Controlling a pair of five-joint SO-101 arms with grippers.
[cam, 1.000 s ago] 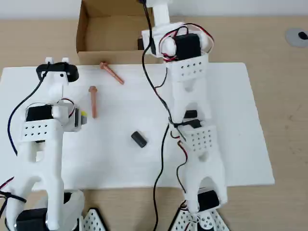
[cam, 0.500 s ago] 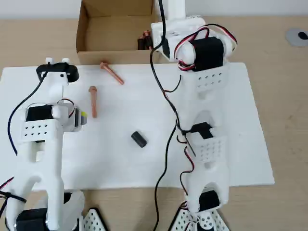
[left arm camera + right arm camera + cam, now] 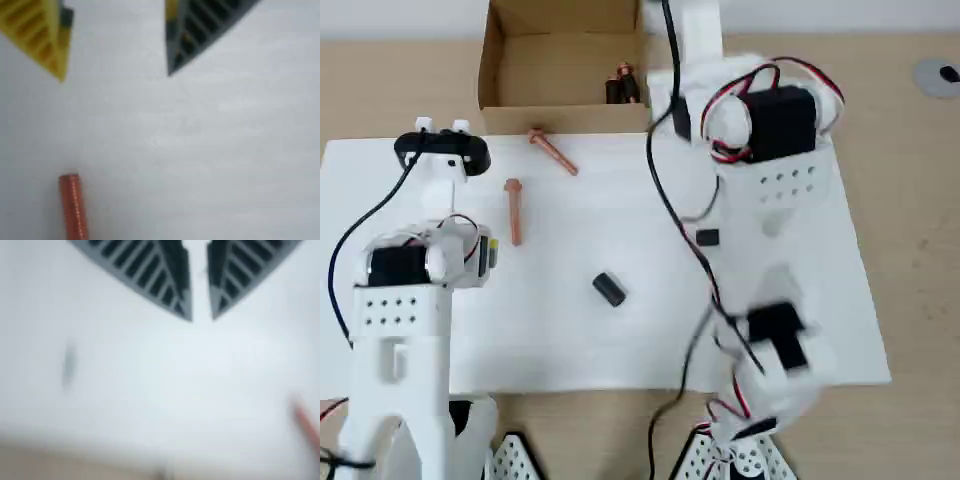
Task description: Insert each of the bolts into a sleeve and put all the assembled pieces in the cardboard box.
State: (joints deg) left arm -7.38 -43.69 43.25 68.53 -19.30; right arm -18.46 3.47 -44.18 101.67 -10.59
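The cardboard box [image 3: 500, 60] stands at the back, with two assembled bolt-and-sleeve pieces [image 3: 623, 85] lying in its near right corner. Two copper bolts lie on the white mat: one [image 3: 552, 152] just before the box, one [image 3: 514, 210] closer in. A black sleeve [image 3: 609, 289] rests mid-mat. My left gripper [image 3: 115, 75] hangs open over bare mat, and that bolt's shaft end [image 3: 72, 207] is just beyond its fingertips. My right gripper [image 3: 201, 317] hovers above the mat by the box's right corner. It holds nothing, and its fingers are almost together.
The white mat [image 3: 820, 330] covers most of the tan table. A small dark piece [image 3: 706, 238] lies beside the right arm [image 3: 770, 130]. Loose cables trail from the right arm across the mat's middle.
The right arm has drawn back from over the box toward the right, uncovering the two assembled pieces lying inside. The left arm has shifted slightly.
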